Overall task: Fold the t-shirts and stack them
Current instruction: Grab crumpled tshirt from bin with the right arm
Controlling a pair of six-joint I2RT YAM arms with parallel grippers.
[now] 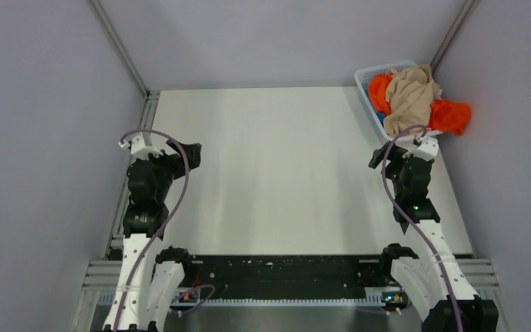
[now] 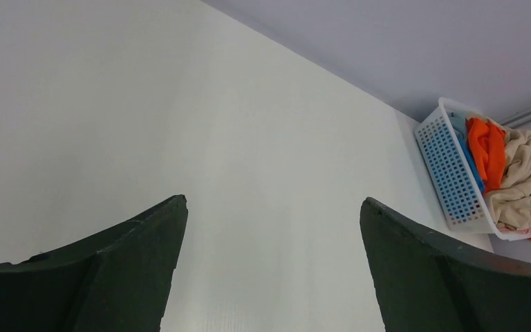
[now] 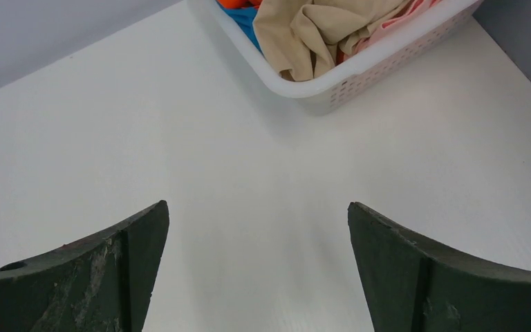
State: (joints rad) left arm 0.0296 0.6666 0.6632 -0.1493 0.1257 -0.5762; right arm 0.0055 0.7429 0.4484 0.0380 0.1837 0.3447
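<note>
The left end effector (image 2: 273,207) has its two dark fingers (image 2: 131,263) spread wide apart. Nothing is between them, only the white bench (image 2: 249,138) down below. The right end effector (image 3: 257,207) is spread wide too and holds nothing. It hangs over the bench just in front of a white basket (image 3: 359,66) with little holes in its sides. The basket sits at the far right corner of the bench, near the right arm (image 1: 415,187) and well apart from the left arm (image 1: 145,194). The t-shirts (image 2: 511,173) are all in the basket, piled up in a crumpled heap and not folded. A tan t-shirt (image 1: 411,97) lies on top. An orange t-shirt (image 1: 453,114) is under it and spills over the right side of the basket. A bit of blue cloth (image 3: 247,17) peeks out next to the rim.
</note>
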